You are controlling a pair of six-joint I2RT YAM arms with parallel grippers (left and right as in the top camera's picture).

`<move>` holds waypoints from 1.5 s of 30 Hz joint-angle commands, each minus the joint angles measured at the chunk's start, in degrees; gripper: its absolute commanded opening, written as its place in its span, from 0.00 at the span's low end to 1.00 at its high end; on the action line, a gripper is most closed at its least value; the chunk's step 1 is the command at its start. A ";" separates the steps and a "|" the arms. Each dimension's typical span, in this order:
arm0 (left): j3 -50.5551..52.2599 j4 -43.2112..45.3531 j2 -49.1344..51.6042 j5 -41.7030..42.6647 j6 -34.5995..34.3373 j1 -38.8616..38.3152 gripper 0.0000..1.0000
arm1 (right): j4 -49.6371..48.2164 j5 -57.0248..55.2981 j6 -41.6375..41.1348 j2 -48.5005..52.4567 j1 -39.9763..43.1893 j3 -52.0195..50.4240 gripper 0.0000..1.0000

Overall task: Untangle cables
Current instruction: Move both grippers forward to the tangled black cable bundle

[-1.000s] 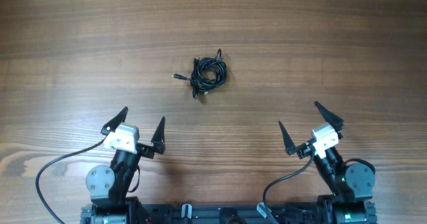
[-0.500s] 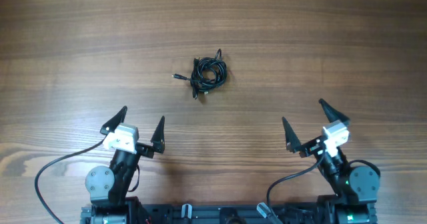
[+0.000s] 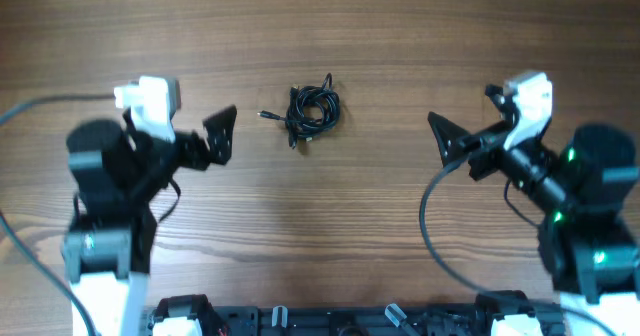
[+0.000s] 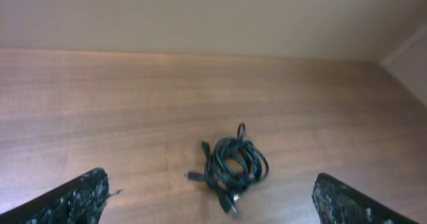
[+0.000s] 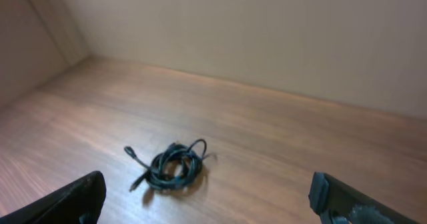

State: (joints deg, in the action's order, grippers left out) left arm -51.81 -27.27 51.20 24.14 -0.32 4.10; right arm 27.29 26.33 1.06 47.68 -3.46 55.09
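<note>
Wooden desk [image 3: 320, 36], cables [image 3: 312, 113] sitting in one knotted clump — nothing untangled yet. Left tool [image 3: 200, 106] and right tool [image 3: 460, 106] both gape wide, holding nothing.

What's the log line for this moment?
stage: pre-grasp | cables: knotted bundle, untouched on table | left gripper: open, left of bundle | right gripper: open, right of bundle

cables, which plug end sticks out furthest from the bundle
The plug end on the short tail reaching toward the left arm; the other visible end lies close against the cables, on the robot's side.
</note>
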 commanded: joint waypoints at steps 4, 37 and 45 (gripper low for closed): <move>-28.37 -15.45 24.55 0.83 -0.15 -5.57 1.00 | 12.02 11.17 0.61 19.47 -0.07 23.02 1.00; -46.66 -19.58 72.57 -15.28 -19.87 -23.06 0.45 | 30.18 4.48 -9.16 42.77 -0.13 38.21 0.81; -46.66 -17.99 77.68 -15.30 -20.33 -24.04 0.38 | 30.47 3.21 -9.22 42.86 -0.13 38.21 0.80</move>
State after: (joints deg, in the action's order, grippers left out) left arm -98.30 -45.58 126.80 9.37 -20.29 -19.44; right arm 57.69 30.55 -7.68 89.80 -3.46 91.77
